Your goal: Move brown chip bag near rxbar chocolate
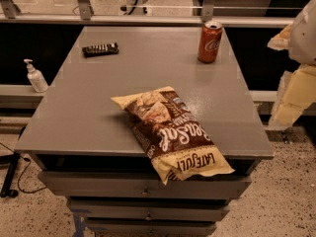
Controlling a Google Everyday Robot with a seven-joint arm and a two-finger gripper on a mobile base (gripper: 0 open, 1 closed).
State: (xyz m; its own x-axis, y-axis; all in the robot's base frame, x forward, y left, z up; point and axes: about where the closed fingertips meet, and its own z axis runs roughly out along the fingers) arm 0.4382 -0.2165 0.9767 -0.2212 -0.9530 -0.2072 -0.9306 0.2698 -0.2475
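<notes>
Large crinkly dark-brown chip bag (173,132) with cream-yellow ends lying slantwise at the front edge of the grey table (74,112), one end overhanging near the front right corner. Probably light, soft, slippery, contents fragile; best pinched gently at a crimped end. Small flat black rxbar chocolate (100,49) by the back left corner. Pale gripper (295,90) beyond the right edge, well apart from the chip bag; opening impossible to tell

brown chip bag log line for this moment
brown chip bag: front edge, overhanging | rxbar chocolate: far left | gripper: right of table, apart from bag
</notes>
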